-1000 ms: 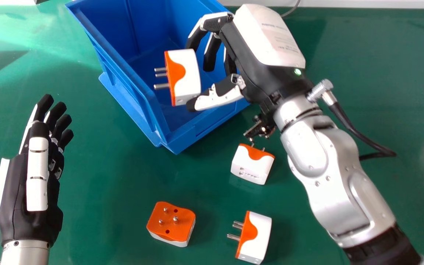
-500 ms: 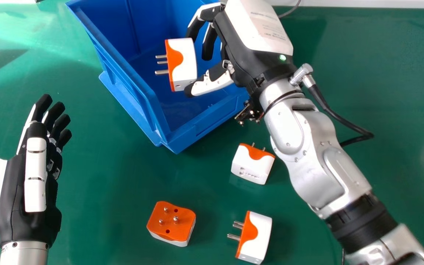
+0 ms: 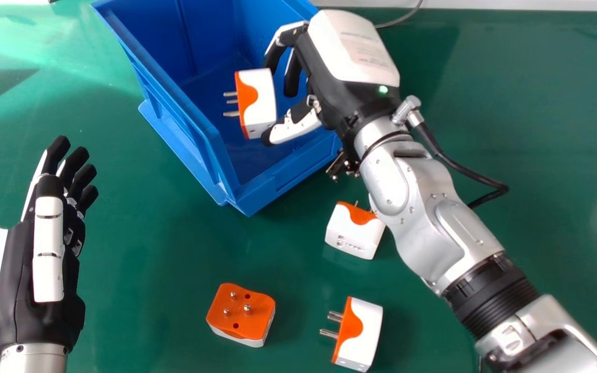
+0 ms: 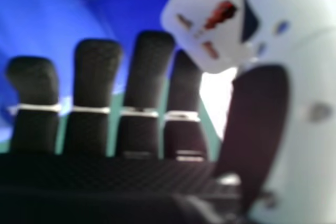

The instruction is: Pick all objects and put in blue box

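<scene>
The right hand [image 3: 327,65] is partly closed, its fingers bent and its thumb [image 3: 293,127] opposing them, and between them it holds the raised adapter [image 3: 259,101], white with an orange face. Taken from the palm in the head view, the adapter lies toward eight o'clock, out at the ends of the fingers and thumb rather than against the palm, with the thumb tip touching its corner nearest six o'clock and its metal pins pointing toward nine. Behind hand and adapter in that view is the open blue box [image 3: 262,194]. In the right hand view, the adapter's white body with slots shows close to the thumb. Three more adapters lie on the green surface [image 3: 158,248]: the near-box adapter [image 3: 353,233], at six o'clock from the hand and partly covered by the silver forearm [image 3: 428,217]; the pins-up adapter [image 3: 241,313], toward seven; and the side-lying adapter [image 3: 360,334], at six and farthest off. The left hand [image 3: 39,269] is open and holds nothing, its fingers extended toward one o'clock, well apart from them all.
</scene>
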`<control>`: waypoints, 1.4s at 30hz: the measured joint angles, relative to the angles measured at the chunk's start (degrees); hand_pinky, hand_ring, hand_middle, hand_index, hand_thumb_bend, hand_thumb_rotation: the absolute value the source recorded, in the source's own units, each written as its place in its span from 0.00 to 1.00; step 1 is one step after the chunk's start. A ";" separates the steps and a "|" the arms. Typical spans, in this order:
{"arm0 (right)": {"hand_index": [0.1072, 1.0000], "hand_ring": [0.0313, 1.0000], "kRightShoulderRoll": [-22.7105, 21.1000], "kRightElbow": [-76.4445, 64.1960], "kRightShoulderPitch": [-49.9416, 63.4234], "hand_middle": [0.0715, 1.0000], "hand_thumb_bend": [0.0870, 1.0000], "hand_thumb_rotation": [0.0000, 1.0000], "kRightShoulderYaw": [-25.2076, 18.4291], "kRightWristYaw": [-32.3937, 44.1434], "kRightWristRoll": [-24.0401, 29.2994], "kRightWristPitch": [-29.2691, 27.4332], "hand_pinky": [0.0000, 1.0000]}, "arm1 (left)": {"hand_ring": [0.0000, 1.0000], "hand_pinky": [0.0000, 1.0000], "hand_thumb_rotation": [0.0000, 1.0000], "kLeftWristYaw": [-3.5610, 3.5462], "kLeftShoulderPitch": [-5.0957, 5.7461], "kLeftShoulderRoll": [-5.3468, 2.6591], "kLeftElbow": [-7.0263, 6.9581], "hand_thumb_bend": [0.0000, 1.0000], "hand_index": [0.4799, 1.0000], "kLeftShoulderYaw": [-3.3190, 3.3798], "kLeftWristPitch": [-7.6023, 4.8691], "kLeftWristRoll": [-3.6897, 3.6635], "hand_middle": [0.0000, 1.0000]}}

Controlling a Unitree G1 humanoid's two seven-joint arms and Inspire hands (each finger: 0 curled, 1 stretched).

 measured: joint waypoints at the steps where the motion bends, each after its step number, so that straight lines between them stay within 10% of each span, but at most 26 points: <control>1: 0.46 0.26 0.05 0.73 -0.25 0.36 0.47 0.00 0.25 -0.36 -0.02 -0.14 0.21 | 0.93 0.94 0.95 -0.06 0.01 0.00 0.02 0.48 0.88 0.00 -0.08 0.00 0.93; 42: 0.47 0.33 5.36 28.68 -13.84 0.43 0.47 0.00 4.11 -9.06 0.30 -6.28 0.26 | 0.93 0.94 0.95 -0.41 -0.92 -0.38 0.80 0.46 0.87 -0.13 -0.83 0.51 0.94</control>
